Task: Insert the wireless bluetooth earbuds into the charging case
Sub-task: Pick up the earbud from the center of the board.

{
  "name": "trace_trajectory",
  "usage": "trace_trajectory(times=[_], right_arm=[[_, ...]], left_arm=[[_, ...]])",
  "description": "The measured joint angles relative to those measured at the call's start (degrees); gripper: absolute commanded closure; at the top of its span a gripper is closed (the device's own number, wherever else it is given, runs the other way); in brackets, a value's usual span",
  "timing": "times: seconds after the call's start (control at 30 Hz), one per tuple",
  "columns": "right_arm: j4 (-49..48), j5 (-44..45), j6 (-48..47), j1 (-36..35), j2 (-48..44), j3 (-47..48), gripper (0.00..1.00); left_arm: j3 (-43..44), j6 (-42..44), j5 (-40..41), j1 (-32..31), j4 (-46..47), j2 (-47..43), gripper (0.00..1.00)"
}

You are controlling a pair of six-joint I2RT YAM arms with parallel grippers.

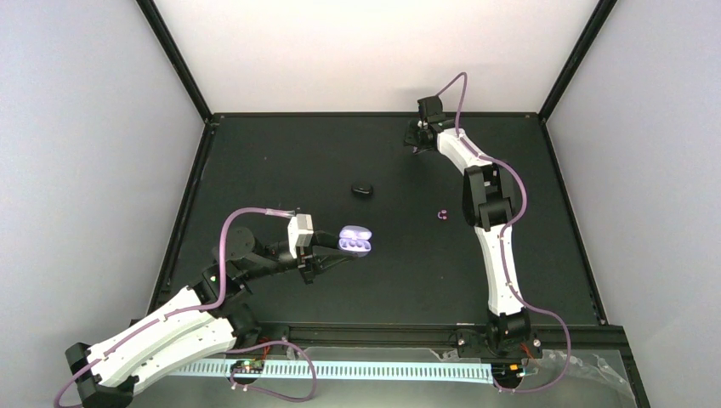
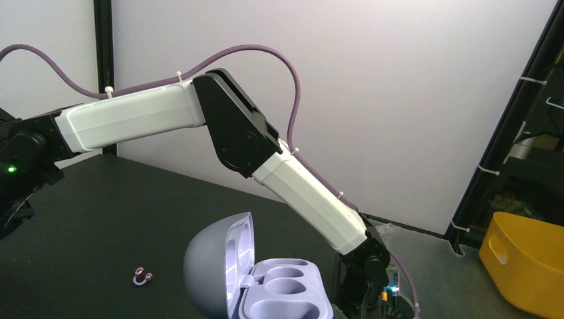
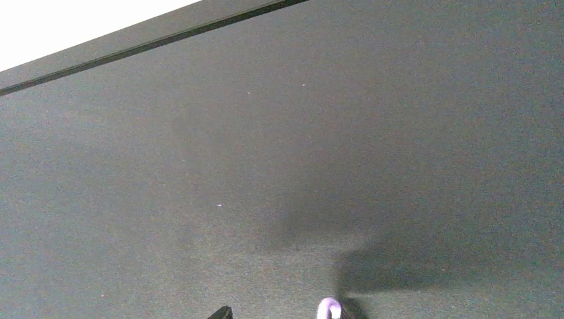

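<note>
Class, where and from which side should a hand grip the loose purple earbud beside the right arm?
Probably straight from above, pinching the earbud across its middle: it is tiny and lies low on the flat mat, with bare mat around it.

— How many earbuds?
— Two: one earbud (image 1: 441,213), and the other earbud (image 3: 328,310), seen only from the right wrist.
— Cases?
— One charging case (image 1: 355,240).
— Anything else?
— One small dark oval (image 1: 363,189).
</note>
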State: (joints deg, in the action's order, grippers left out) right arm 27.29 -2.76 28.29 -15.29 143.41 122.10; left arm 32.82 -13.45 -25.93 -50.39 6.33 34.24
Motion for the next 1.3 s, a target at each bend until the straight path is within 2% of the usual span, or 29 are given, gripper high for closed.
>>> trace_trajectory(times=[0.57,1.3], right_arm=[[1.5,2.5,-2.1,0.0,0.0,0.0,0.64],[1.9,3.8,-2.7,0.0,0.0,0.0,0.80]], left_arm=[[0.0,0.0,0.0,0.0,0.1,0.4,0.98],[0.0,0.0,0.0,0.0,0.1,0.7,0.98]])
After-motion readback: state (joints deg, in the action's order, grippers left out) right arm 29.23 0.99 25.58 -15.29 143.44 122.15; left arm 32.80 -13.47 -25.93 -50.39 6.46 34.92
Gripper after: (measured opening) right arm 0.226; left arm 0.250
